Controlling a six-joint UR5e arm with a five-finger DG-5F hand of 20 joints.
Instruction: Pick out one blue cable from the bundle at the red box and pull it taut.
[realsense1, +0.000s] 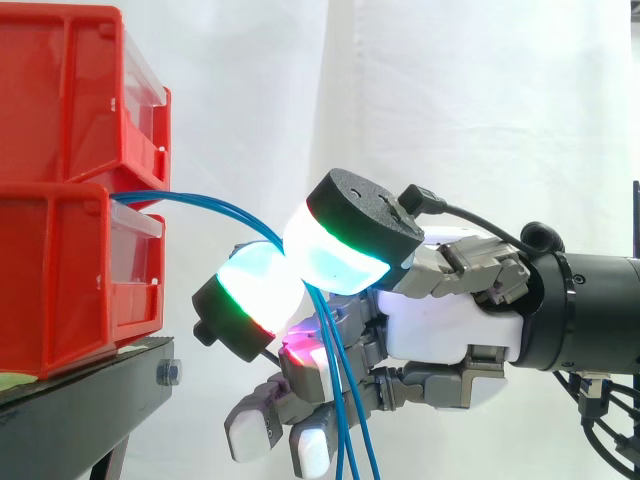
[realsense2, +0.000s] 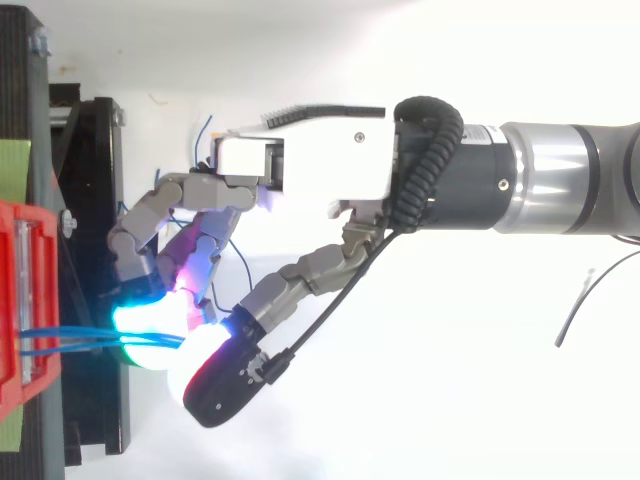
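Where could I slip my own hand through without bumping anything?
Above the hand, right of the upper red bin, is open space. Crowded: the gap between bins and glowing fingertips, crossed by blue cables, which also hang below the hand.

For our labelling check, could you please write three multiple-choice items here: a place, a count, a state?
1. Where do the blue cables leave? A between the stacked red bins; B over the top bin; C beneath both bins.
2. Stacked bins in the side view? A one; B two; C four.
3. Cables from bins to hand? A straight, taut; B arched, slack; C coiled.
Key: 1A, they emerge where the bins meet; 2B, one sits on another; 3B, they curve over, then hang down.
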